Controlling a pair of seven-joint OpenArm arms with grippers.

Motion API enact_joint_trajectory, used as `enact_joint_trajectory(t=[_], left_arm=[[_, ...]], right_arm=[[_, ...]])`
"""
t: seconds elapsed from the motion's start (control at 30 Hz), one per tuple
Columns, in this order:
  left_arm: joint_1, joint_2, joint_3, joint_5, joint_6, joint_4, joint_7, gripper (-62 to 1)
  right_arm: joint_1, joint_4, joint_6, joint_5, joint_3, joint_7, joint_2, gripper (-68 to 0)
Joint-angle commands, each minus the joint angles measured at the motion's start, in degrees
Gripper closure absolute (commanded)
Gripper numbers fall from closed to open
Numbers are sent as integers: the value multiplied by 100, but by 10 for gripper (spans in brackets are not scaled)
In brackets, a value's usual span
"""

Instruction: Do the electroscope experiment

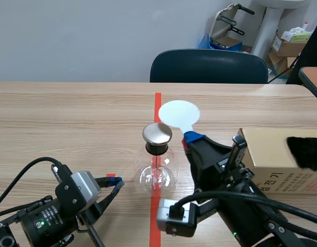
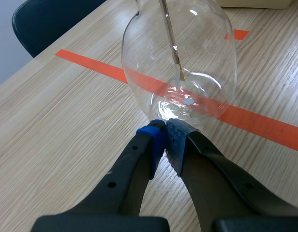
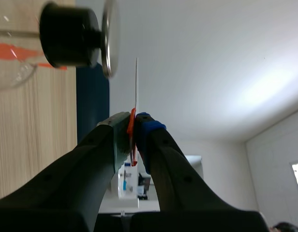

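Your right end effector (image 3: 134,123) is pinching the thin, light disc (image 1: 179,114), with the metal cap (image 1: 157,133) sitting just beside it. Your left end effector (image 2: 164,133), pressed together, is facing the flask (image 2: 178,58) just ahead. The glass is probably fragile and slippery, so you should be steadying it gently.

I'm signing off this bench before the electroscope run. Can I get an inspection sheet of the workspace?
Surface: light wooden table with orange-red tape marks; no spills seen.
Job's things: clear glass flask electroscope with a black stopper and round metal cap, upright on the tape line; white round paddle with red handle near the cap, not touching.
Clutter: brown cardboard box, black furry item at its right end.
Grippers: left gripper shut on nothing, at the flask's base; right gripper shut on the paddle.
Cables: black cables trail from both arms.
Surroundings: dark blue chair; stacked boxes behind.
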Motion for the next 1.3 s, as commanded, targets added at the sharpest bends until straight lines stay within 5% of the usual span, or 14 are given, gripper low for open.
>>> enact_joint_trajectory(t=[0.0,0.37,0.67,1.27], left_arm=[[13,15,-17,-33,-17,44,-55,-40],[13,15,-17,-33,-20,44,-57,-40],[15,15,-17,-33,-63,44,-57,-40],[13,15,-17,269,-55,44,-33,-40]], right_arm=[[50,96,-63,22,55,-262,37,-20],[50,96,-61,42,55,-2138,50,-20],[50,96,-61,37,55,-2583,48,-20],[52,96,-42,-85,48,203,48,-20]])
